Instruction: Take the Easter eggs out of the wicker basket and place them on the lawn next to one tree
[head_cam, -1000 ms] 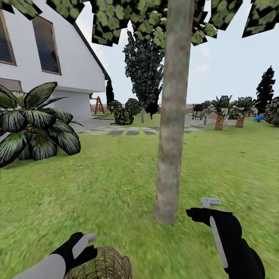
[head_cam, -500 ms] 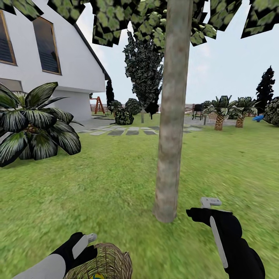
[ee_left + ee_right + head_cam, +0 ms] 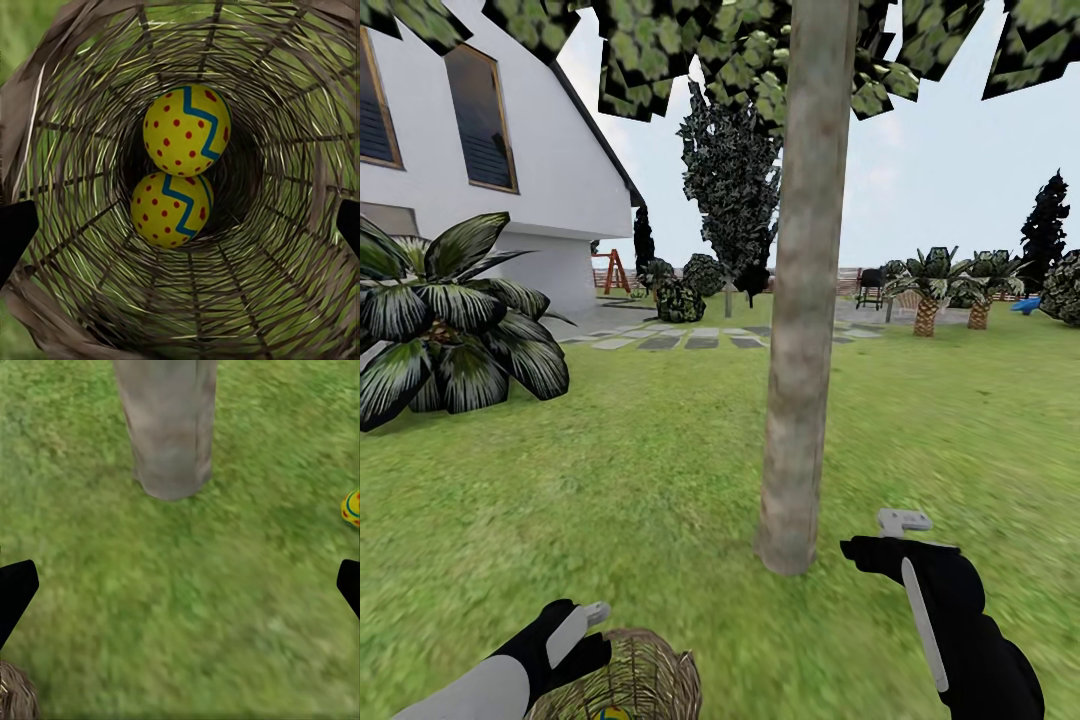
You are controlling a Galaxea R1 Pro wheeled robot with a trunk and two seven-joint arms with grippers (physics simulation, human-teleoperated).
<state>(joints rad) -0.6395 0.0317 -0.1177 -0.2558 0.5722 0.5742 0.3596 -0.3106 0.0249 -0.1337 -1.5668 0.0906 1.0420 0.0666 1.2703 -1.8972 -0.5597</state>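
The wicker basket (image 3: 628,682) stands on the lawn (image 3: 640,480) at the near edge of the head view, with a bit of a yellow egg (image 3: 610,714) showing inside. My left gripper (image 3: 586,622) hovers at its left rim, open. The left wrist view looks down into the wicker basket (image 3: 67,120), where two Easter eggs (image 3: 186,130) (image 3: 171,208) lie one beside the other between the spread fingertips (image 3: 15,234). My right gripper (image 3: 892,535) is open and empty near the tree (image 3: 800,350). A third egg (image 3: 351,508) lies on the grass by the trunk (image 3: 169,427).
A broad-leafed bush (image 3: 450,320) grows at the left in front of the white house (image 3: 480,130). Grey stepping stones (image 3: 690,340), dark cypress-like trees (image 3: 730,190) and short palms (image 3: 930,285) stand far behind. Open grass surrounds the trunk.
The view has shifted slightly, so a little more of the basket and a bit of an egg show. Both arms hold still.
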